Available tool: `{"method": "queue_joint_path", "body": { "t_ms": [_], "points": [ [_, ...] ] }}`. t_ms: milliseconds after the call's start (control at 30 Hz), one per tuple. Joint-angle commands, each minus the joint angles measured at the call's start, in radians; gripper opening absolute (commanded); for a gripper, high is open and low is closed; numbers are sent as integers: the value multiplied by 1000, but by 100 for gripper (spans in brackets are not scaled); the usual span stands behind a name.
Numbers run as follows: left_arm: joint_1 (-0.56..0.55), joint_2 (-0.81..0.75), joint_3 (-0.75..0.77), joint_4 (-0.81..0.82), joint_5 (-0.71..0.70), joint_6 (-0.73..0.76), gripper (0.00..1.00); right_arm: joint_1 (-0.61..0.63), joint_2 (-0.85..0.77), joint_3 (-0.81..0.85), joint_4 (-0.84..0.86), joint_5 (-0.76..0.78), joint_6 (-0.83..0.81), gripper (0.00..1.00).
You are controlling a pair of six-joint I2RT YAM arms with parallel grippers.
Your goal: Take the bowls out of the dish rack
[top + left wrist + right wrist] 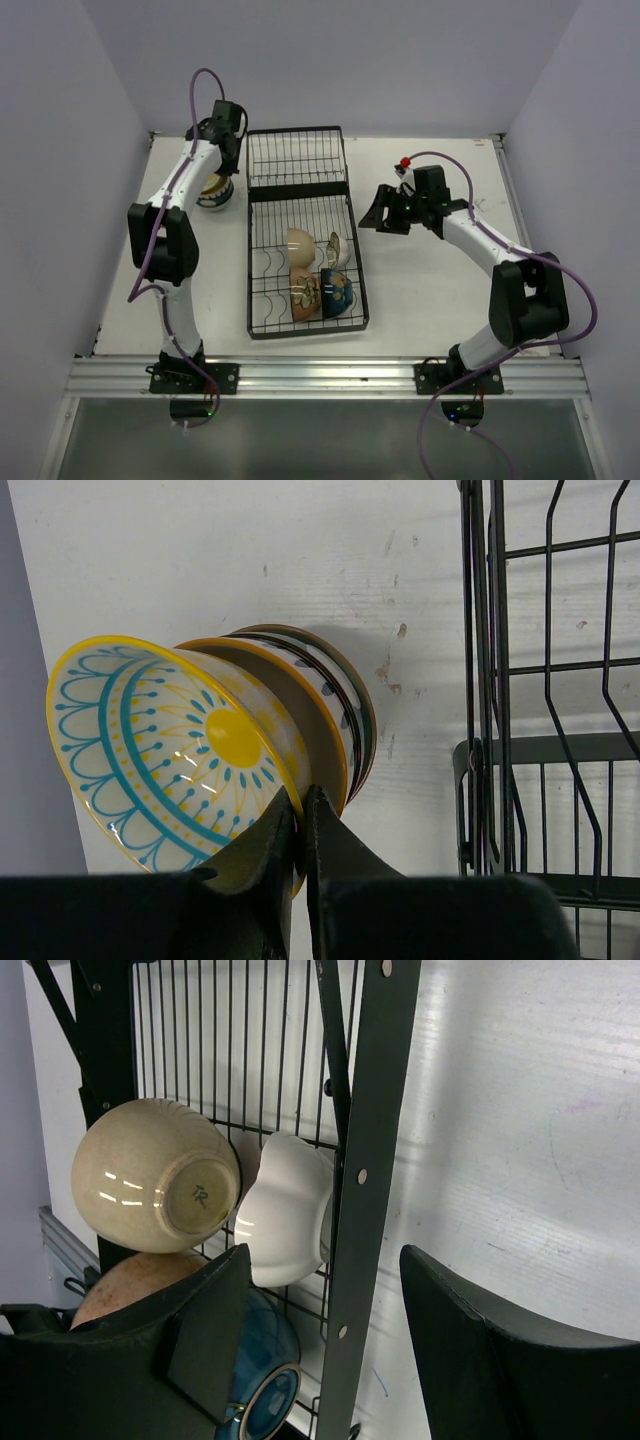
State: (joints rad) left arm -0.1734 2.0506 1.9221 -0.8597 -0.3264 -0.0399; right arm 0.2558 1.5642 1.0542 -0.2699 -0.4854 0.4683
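The black wire dish rack (300,160) lies in the middle of the table. Its near section holds a beige bowl (298,243), a white bowl (339,250), an orange-brown bowl (303,291) and a blue bowl (337,290). My left gripper (300,808) is shut on the rim of a yellow and blue patterned bowl (170,750), which is tilted against a stack of bowls (345,715) left of the rack. My right gripper (325,1260) is open at the rack's right rail (365,1160), which lies just beyond its fingertips, near the white bowl (285,1210) and the beige bowl (155,1175).
The stack of bowls (215,190) stands on the table between the left wall and the rack's far section. Walls close the table on the left, back and right. A metal rail (320,375) runs along the near edge.
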Motion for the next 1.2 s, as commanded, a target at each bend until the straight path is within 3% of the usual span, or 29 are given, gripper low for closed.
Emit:
{"method": "queue_joint_path", "body": {
  "t_ms": [0,433,833,1167],
  "points": [
    [-1,-9,11,16,-40,18,10,-1,-15,4,14,19,-7,66],
    [-1,-6,5,17,-34,14,19,-3,-10,4,14,18,-10,66],
    [-1,-33,9,11,-39,9,40,-3,-6,4,15,15,-8,66],
    [-3,-78,-5,30,4,0,43,-3,-10,3,14,8,-8,66]
  ]
}}
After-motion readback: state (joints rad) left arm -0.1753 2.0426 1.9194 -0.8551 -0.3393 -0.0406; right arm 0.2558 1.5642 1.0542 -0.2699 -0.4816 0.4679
